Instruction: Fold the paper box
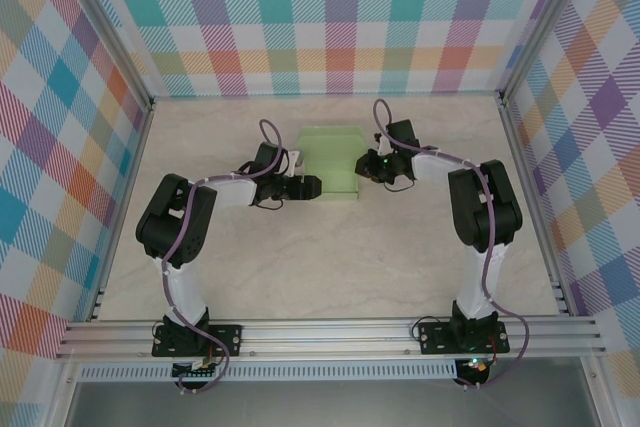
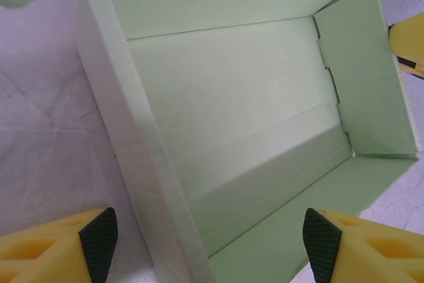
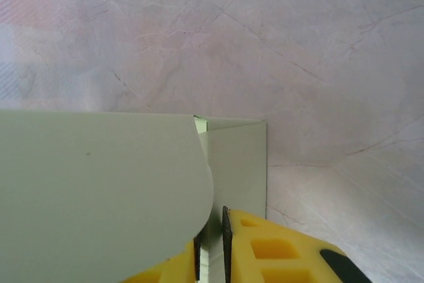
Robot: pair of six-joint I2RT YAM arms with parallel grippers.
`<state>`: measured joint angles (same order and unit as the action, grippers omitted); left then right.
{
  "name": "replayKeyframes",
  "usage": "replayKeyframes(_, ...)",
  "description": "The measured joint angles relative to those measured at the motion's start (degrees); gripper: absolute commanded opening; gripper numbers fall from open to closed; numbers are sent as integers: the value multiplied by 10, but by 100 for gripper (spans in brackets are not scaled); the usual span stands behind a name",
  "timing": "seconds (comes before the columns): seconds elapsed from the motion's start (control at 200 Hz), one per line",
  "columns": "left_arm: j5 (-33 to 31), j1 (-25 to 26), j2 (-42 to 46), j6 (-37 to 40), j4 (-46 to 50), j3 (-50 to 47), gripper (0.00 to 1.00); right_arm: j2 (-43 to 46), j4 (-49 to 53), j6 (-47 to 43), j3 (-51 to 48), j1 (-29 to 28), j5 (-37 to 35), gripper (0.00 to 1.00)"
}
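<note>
Marbled table (image 1: 400,267), one paper box (image 1: 335,159) toward its far edge — left gripper (image 1: 309,187) spread wide, right gripper (image 1: 367,167) pinching its wall.

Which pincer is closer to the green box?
Right. The right pincer pinches the right wall of the paper box; the left pincer hangs open by its left wall, gripping nothing.

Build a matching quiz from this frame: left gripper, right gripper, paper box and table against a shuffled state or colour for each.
1. left gripper
2. right gripper
3. paper box
4. table

A. pale green, walls raised
B. jaws wide open
C. marbled beige
D. pinching a wall of the box

Pairs: 1-B, 2-D, 3-A, 4-C
</note>
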<state>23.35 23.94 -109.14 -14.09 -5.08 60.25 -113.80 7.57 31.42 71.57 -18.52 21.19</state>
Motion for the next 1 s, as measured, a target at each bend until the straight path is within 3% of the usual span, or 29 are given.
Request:
replayKeyframes(0.345,-3,0,7,0,2,0,78,23,-16,-17,-23,-7,-63,19)
replayKeyframes(0.8,-23,1,122,4,22,-4,80,48,36,-18,-24,-3,-60,41)
replayKeyframes(1.0,-39,0,179,7,46,-21,81,96,56,-23,-16,-3,-51,42)
